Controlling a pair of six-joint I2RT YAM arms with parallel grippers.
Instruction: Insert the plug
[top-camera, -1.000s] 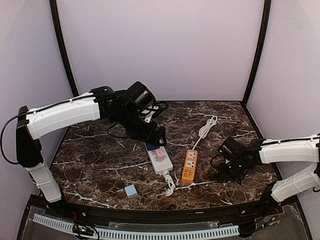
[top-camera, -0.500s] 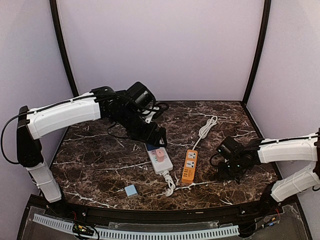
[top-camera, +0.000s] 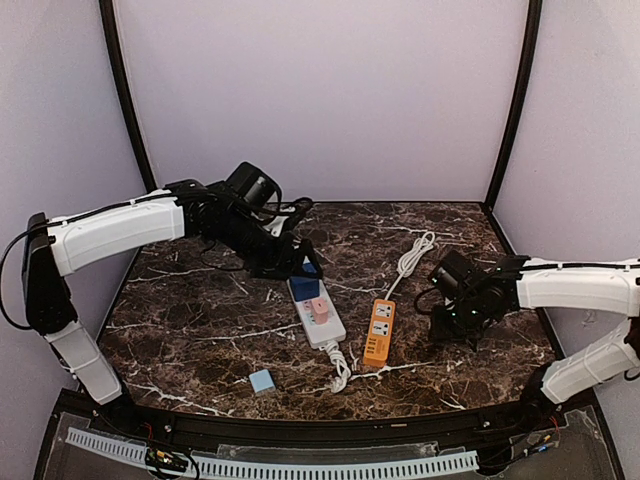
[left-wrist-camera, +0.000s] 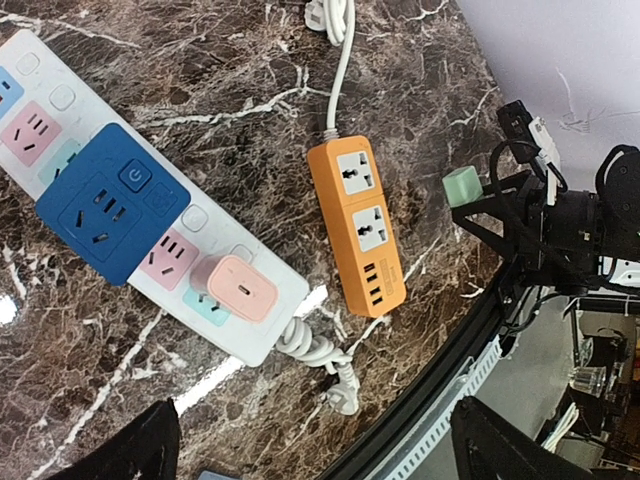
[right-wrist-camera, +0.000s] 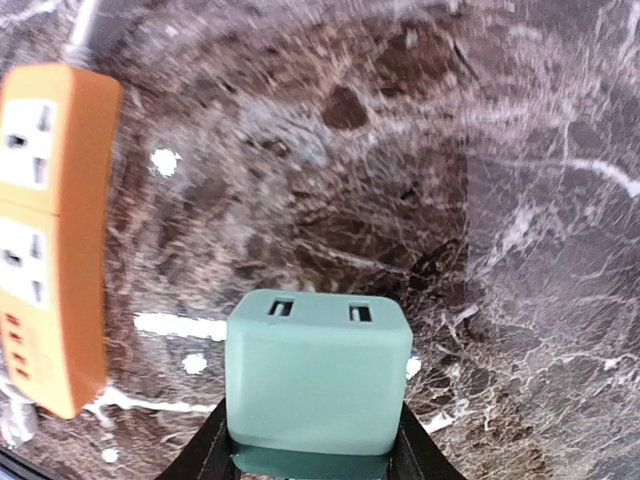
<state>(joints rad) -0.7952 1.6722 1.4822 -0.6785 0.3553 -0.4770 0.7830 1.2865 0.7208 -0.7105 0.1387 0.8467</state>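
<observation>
My right gripper is shut on a pale green plug with two USB slots, and holds it above the marble just right of the orange power strip. The strip lies at the left edge of the right wrist view. The left wrist view shows the strip and the green plug too. My left gripper is open and empty, raised over the far end of the white power strip. A blue adapter and a pink plug sit in that white strip.
A small light-blue plug lies on the marble table near the front edge. The orange strip's white cable runs toward the back. The white strip's coiled cable lies in front of it.
My left arm has moved slightly to the left, still over the white strip, showing more of the blue adapter. My right gripper has moved slightly up and toward the back with the green plug.
</observation>
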